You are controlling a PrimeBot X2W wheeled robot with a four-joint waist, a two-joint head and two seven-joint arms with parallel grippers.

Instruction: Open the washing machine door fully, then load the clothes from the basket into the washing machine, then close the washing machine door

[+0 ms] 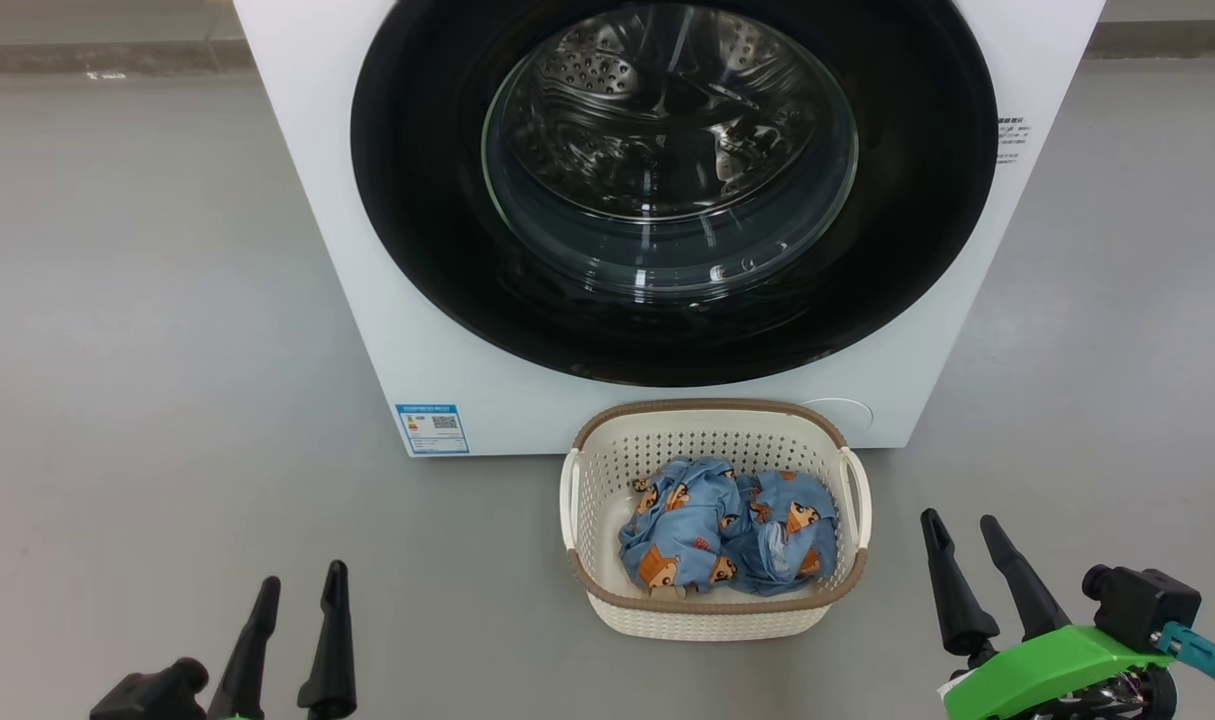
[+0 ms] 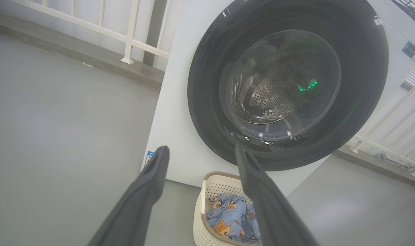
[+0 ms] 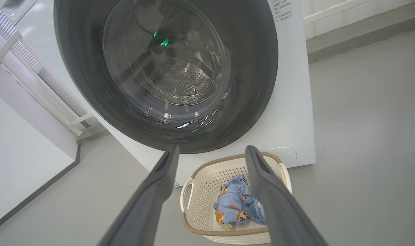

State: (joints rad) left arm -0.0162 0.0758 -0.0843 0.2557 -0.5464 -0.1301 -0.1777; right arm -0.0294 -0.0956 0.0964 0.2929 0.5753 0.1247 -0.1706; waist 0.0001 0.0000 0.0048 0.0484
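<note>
The washing machine door [image 1: 417,230] is shut at top centre; the clothes [image 1: 722,535] lie in the basket [image 1: 707,408] below it; left gripper [image 1: 304,573] and right gripper [image 1: 959,518], bottom corners, fingers apart, empty

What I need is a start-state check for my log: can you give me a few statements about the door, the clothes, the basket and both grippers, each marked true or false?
1. The washing machine door is shut against the washing machine. True.
2. The clothes are already in the drum. False: they lie bunched in the basket.
3. The basket stands on the floor just in front of the washing machine, below the door. True.
4. The left gripper is shut on a garment. False: it is open and holds nothing.
5. The right gripper touches the door's black rim. False: it is open, low beside the basket, apart from the door.
</note>
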